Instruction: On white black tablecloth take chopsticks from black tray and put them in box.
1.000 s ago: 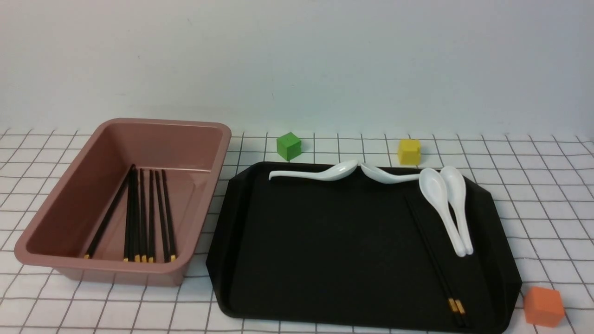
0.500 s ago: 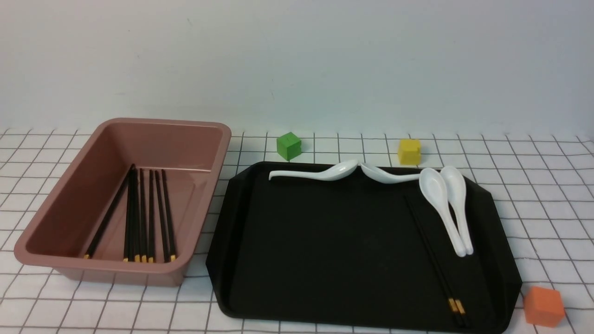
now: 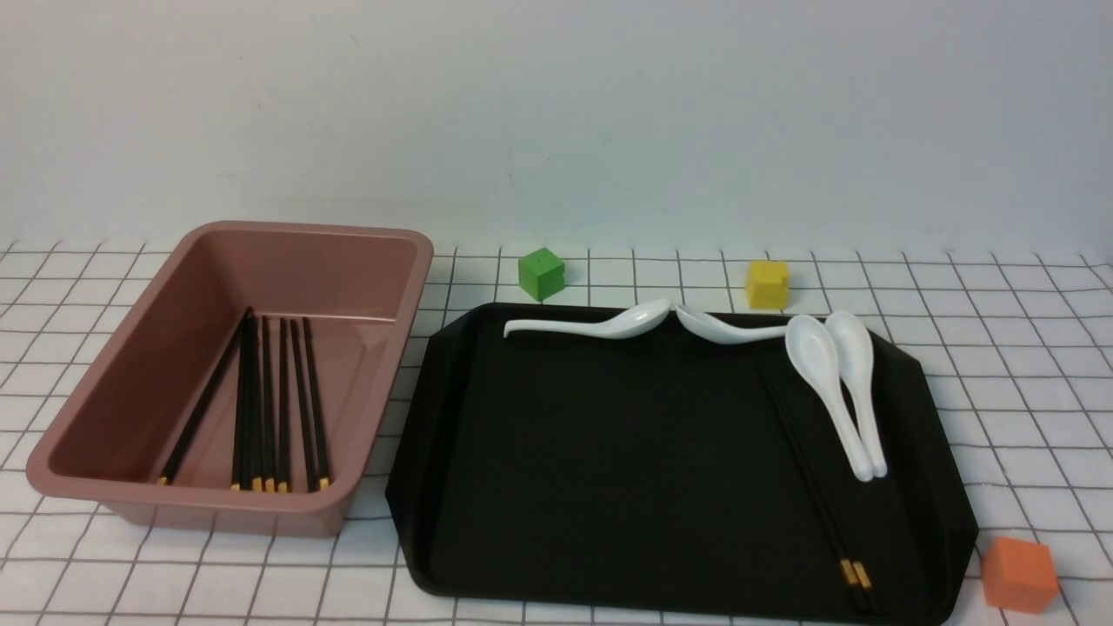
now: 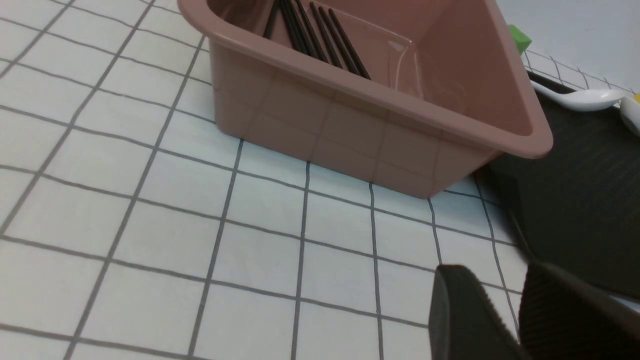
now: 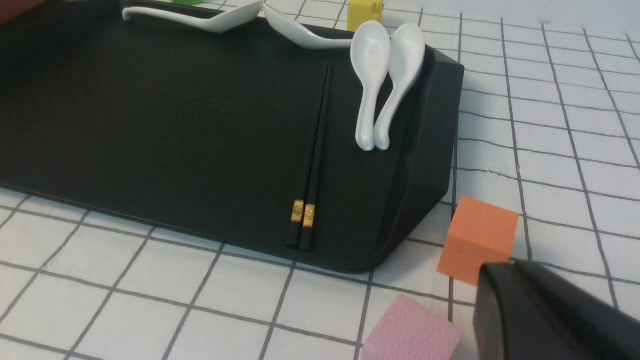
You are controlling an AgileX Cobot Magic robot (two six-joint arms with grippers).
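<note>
A pair of black chopsticks (image 3: 813, 487) with gold bands lies on the right part of the black tray (image 3: 609, 452), next to two white spoons (image 3: 839, 391). The pair also shows in the right wrist view (image 5: 315, 150). Several more chopsticks (image 3: 269, 400) lie in the pink-brown box (image 3: 313, 269) at the left. Neither gripper shows in the front view. My left gripper (image 4: 500, 272) hangs over the tablecloth (image 4: 150, 200) near the box's near corner, fingers a little apart and empty. My right gripper (image 5: 505, 267) is shut and empty beside the tray's near right corner.
Two more white spoons (image 3: 643, 323) lie along the tray's far edge. A green cube (image 3: 541, 274) and a yellow cube (image 3: 766, 283) stand behind the tray. An orange cube (image 5: 477, 240) and a pink cube (image 5: 410, 330) sit close to my right gripper.
</note>
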